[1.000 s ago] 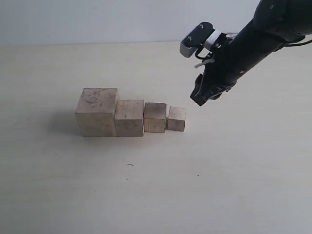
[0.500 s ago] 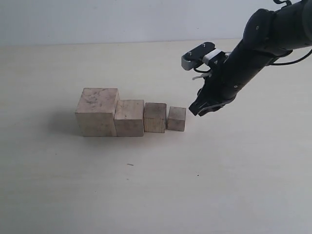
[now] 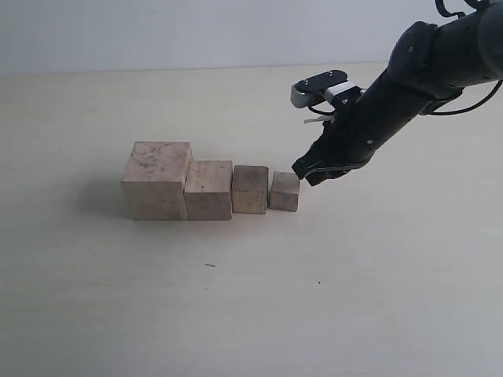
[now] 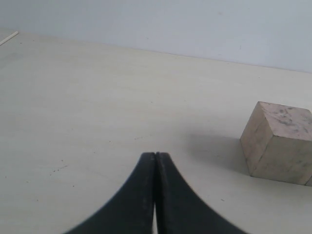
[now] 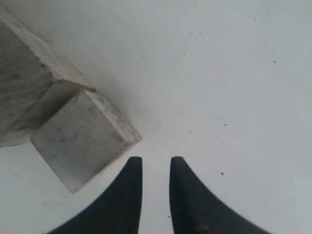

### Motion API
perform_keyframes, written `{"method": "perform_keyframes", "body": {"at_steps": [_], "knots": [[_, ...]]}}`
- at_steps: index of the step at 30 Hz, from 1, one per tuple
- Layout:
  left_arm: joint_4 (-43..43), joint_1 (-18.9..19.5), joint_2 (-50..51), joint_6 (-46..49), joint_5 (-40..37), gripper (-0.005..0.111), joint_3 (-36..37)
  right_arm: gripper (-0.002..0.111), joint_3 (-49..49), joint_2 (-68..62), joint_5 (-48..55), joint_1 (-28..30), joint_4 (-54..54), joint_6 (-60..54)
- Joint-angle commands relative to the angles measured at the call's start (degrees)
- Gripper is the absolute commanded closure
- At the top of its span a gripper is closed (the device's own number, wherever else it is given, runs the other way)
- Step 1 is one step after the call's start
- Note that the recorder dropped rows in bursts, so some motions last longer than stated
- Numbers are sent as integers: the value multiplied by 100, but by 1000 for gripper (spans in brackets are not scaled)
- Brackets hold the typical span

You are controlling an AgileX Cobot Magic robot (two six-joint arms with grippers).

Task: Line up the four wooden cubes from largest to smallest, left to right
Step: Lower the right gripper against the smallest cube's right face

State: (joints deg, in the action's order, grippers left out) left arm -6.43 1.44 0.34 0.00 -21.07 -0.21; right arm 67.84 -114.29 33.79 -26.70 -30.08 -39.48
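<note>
Neatly, four pale, smudged wooden cubes [image 3: 209,188] step down rightward.

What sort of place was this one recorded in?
Probably a robot lab bench: a bare pale table, a plain wall behind, and four wooden cubes set out beside the right gripper.

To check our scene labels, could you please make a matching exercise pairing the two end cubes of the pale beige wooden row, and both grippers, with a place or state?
Column 1
1. largest pale beige wooden cube
2. smallest pale beige wooden cube
3. black left gripper
4. black right gripper

Column 2
A. slightly parted, tips beside the row's right end
B. left end of the row
C. shut, holding nothing
D. right end of the row

Pairs: 1-B; 2-D; 3-C; 4-A
</note>
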Motion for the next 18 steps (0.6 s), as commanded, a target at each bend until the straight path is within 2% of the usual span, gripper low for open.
{"method": "perform_keyframes", "body": {"at_steps": [1, 18], "knots": [[6, -35, -34, 0, 45, 107, 21, 88, -7, 22, 84, 4, 51, 1], [6, -35, -34, 0, 45, 107, 21, 88, 5, -276, -2, 4, -299, 202]]}}
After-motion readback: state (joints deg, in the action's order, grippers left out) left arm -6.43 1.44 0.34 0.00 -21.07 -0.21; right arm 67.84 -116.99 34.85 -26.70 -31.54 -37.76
